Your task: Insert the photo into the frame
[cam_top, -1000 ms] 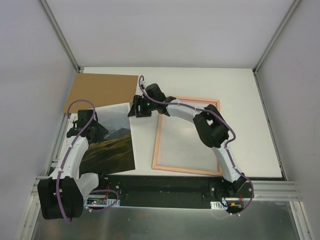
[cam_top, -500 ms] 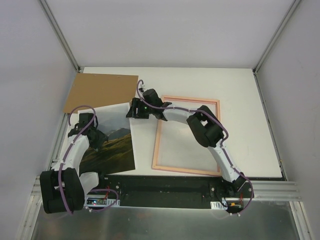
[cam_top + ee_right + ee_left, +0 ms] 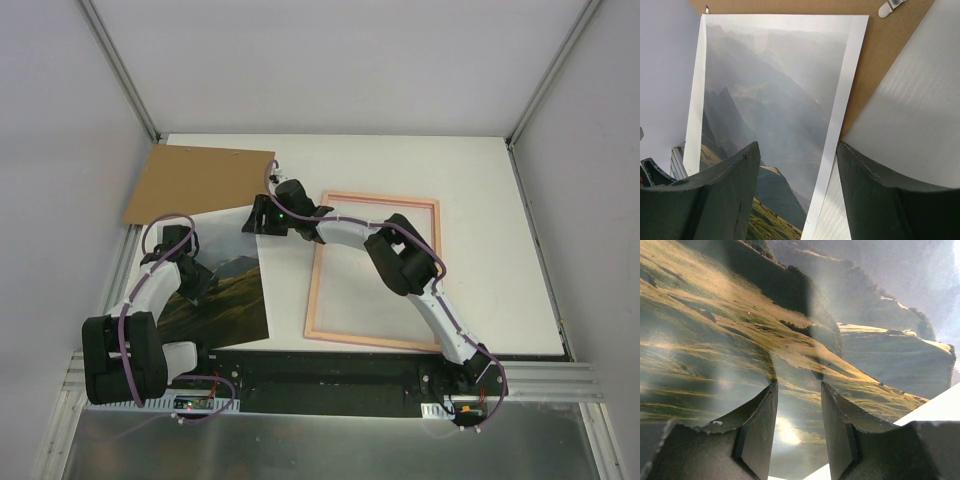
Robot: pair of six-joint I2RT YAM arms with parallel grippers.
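The photo (image 3: 235,290) lies face up and flat on the table (image 3: 480,200), just left of the frame (image 3: 312,290) and not yet in it. Its far end appears to rest over the near edge of the cardboard (image 3: 195,185), which sits further left of the frame and further back.

The left gripper (image 3: 797,390) is low over the grassy slope in the picture, on the side of the photo away from the frame. Its jaws stand a moderate gap apart with nothing between them. Whether the tips touch the glossy surface I cannot tell. The right gripper (image 3: 795,150) hovers with its jaws wide and empty, straddling the white border on the edge of the photo nearest the frame, at its far corner.

To do this step well, I judge the right fingers must get one tip under that border. The corner lying on the cardboard gives a small lip to work with, so a shallow approach from the frame side should lift it without creasing. The left gripper can steady the sheet by pressing lightly — too much pressure would drag or buckle the glossy paper. Once the photo is gripped, carry it flat and square it to the frame's inner edges before lowering it.

No brand, label or writing can be read anywhere — the cardboard shows only small metal tabs (image 3: 890,7).
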